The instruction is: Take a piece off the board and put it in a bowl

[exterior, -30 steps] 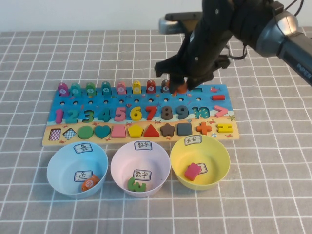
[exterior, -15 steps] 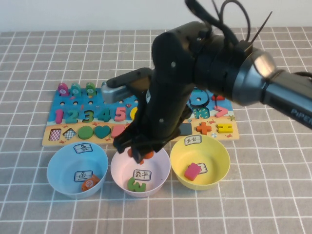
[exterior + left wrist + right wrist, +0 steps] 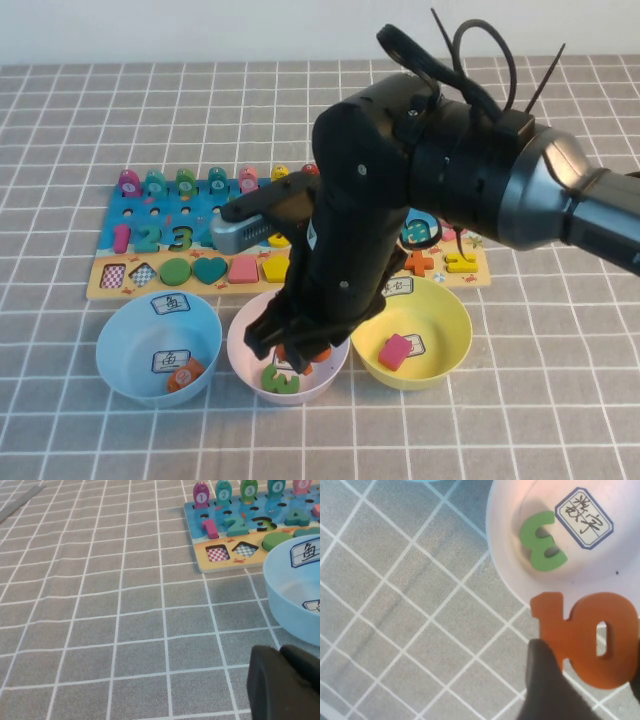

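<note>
1. The right end effector (image 3: 297,352) hung over the pink bowl (image 3: 245,345) at lower centre of the high view, its fingers (image 3: 547,680) clamped on the orange "10" piece (image 3: 590,637).
2. The piece sat above the bowl's rim, partly over the grey checked desk (image 3: 80,430), and touched nothing else.
3. Open desk lay along the lower edge and whole left side of the high view; the right arm hid the board's (image 3: 150,240) middle.
4. The left end effector (image 3: 285,685) appeared only in the left wrist view, as a dark mass at lower right beside the light blue bowl (image 3: 295,600); its fingers were together.
5. Only the right wrist view showed the piece's full shape and the pink bowl's inner label (image 3: 584,517).
6. The pink bowl held a green "3" (image 3: 540,542); the light blue bowl held a small orange piece (image 3: 184,377); the yellow bowl (image 3: 440,310) held a pink block (image 3: 396,351).
</note>
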